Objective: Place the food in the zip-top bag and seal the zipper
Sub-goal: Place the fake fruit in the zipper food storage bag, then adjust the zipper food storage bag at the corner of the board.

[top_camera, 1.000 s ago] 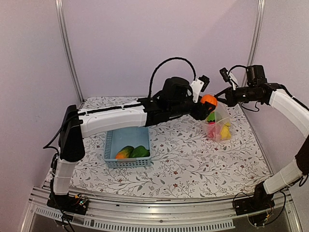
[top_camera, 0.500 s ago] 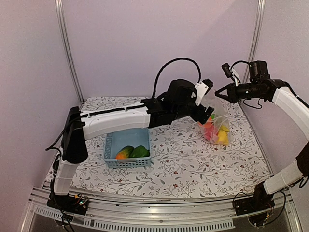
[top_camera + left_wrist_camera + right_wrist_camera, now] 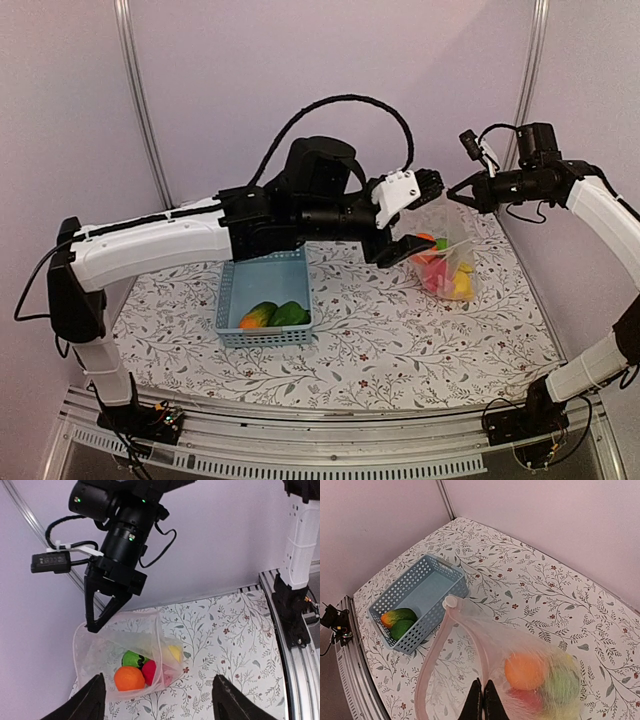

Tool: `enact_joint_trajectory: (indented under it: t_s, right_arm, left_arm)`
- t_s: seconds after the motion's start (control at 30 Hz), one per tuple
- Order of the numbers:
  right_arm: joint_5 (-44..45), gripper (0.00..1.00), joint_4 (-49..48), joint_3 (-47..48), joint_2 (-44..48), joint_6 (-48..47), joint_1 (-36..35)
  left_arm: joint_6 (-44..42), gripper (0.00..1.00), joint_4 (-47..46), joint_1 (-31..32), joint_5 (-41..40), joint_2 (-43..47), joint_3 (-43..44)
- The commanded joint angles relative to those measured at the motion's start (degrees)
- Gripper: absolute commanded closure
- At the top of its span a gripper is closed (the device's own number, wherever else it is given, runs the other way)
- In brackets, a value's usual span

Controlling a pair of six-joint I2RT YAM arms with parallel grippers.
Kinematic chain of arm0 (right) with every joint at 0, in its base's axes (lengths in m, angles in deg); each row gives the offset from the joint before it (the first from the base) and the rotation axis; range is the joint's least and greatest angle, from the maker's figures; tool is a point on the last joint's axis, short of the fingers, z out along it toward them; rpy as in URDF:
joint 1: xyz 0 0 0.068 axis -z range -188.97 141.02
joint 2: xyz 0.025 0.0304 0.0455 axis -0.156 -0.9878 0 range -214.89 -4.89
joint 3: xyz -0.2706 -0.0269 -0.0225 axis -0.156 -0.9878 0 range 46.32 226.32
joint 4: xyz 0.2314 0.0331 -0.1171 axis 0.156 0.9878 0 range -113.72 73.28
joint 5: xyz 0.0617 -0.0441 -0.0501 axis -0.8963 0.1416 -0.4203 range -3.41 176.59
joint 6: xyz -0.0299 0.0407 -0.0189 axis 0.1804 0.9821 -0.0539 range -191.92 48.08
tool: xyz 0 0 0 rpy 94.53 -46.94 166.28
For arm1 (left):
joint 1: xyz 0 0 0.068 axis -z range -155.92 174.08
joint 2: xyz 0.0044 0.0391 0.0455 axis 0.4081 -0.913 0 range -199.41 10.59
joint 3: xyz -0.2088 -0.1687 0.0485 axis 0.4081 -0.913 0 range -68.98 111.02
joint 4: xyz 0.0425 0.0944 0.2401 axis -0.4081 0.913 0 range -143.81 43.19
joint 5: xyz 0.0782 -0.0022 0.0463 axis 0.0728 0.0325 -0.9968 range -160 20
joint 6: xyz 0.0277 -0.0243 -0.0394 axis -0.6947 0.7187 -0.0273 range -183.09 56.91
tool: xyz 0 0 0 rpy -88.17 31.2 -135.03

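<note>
The clear zip-top bag [image 3: 447, 250] hangs at the right of the table, its bottom resting on the cloth. My right gripper [image 3: 461, 192] is shut on its mouth edge and holds it up; it also shows in the right wrist view [image 3: 482, 700] and the left wrist view [image 3: 94, 626]. The pink zipper [image 3: 431, 667] loops open, with a white slider [image 3: 450, 601] at its end. Inside the bag [image 3: 100, 652] lie an orange [image 3: 129, 678], a green piece [image 3: 132, 658], a red piece [image 3: 149, 672] and a yellow piece [image 3: 175, 652]. My left gripper [image 3: 408, 215] is open and empty beside the bag's mouth.
A light blue lattice basket [image 3: 265, 336] stands at the centre left and holds a green piece [image 3: 291, 314] and an orange-green piece [image 3: 257, 317]. It also shows in the right wrist view [image 3: 431, 622]. The table has a flowered cloth, walls behind and at the sides, and a metal rail in front.
My left gripper has let the orange go into the bag and moved up. The orange now lies in the bag. My right gripper has lifted the mouth slightly.
</note>
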Motion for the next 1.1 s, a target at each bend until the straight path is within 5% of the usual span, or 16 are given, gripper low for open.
enact_joint_trajectory:
  t_s: [0.0,0.33,0.57,0.63,0.83,1.07]
  right_arm:
    - [-1.6,1.0,2.4,0.6,1.7,-1.4,-0.2]
    - [-3.5,1.0,5.7,0.0,3.5,-2.8,-0.3]
    - [-2.9,1.0,6.0,-1.0,4.4,-3.2,-0.2]
    - [-1.9,0.94,6.2,-1.1,4.4,-3.3,-0.2]
    - [3.6,0.67,7.8,-2.1,4.1,-3.3,-0.2]
    - [7.0,0.67,9.7,-2.6,4.8,-4.4,-0.3]
  left_arm:
    - [-8.5,0.3,13.8,0.2,5.1,-7.9,6.3]
    - [-11.8,0.35,16.6,0.7,-6.7,-21.2,18.8]
    - [-13.9,0.69,13.3,1.0,-12.2,-24.5,21.5]
    - [-13.7,0.82,12.6,1.1,-11.9,-24.9,22.0]
    - [-10.9,0.89,6.8,1.2,-12.5,-23.9,19.9]
    - [-9.4,0.95,2.7,1.2,-13.9,-23.5,19.5]
